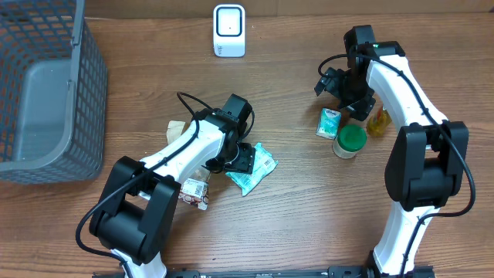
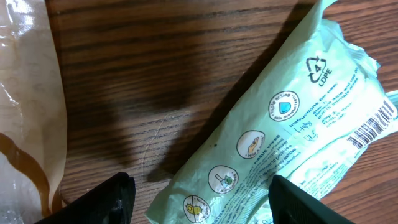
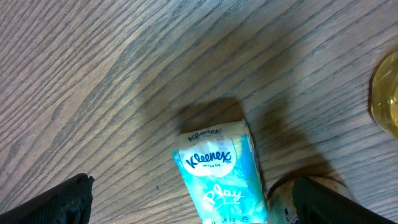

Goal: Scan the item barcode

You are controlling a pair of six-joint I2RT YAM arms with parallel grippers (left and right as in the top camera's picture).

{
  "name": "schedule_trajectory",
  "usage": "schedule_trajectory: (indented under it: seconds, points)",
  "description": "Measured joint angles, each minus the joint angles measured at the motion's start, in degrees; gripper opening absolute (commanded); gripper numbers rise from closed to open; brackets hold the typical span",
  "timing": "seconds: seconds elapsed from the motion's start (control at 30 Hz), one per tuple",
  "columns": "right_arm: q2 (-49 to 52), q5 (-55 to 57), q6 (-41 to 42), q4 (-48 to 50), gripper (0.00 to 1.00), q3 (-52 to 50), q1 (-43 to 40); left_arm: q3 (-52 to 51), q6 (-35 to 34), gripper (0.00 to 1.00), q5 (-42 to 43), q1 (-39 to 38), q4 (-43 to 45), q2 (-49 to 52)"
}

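Note:
A pale green plastic pouch [image 1: 255, 170] lies flat on the wooden table, its barcode [image 2: 373, 126] facing up near one end. My left gripper [image 1: 239, 158] hangs low over it, open. The black fingers [image 2: 106, 202] straddle the pouch's [image 2: 280, 124] near end, and no grip shows. A white scanner [image 1: 229, 31] stands at the far edge of the table. My right gripper [image 1: 341, 86] is open above a blue Kleenex tissue pack [image 1: 329, 122]. In the right wrist view the tissue pack [image 3: 217, 171] lies between the wide-apart fingertips [image 3: 62, 202], untouched.
A grey mesh basket [image 1: 46, 93] fills the far left. A tan packet [image 1: 179, 130] and a small snack packet [image 1: 194, 189] lie beside the left arm. A green-lidded jar [image 1: 350, 140] and an amber bottle [image 1: 378, 122] stand next to the tissue pack.

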Motion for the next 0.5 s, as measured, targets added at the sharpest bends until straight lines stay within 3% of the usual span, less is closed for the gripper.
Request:
schedule_trajectory:
  seconds: [0.33, 0.5]
  points:
    - [0.0, 0.0, 0.0, -0.02, 1.0, 0.0, 0.0, 0.55, -0.02, 0.66, 3.67, 0.02, 0.44, 2.6]
    - [0.0, 0.02, 0.0, -0.02, 1.0, 0.0, 0.0, 1.86, -0.04, 0.56, 5.46, -0.02, 0.0, 3.98]
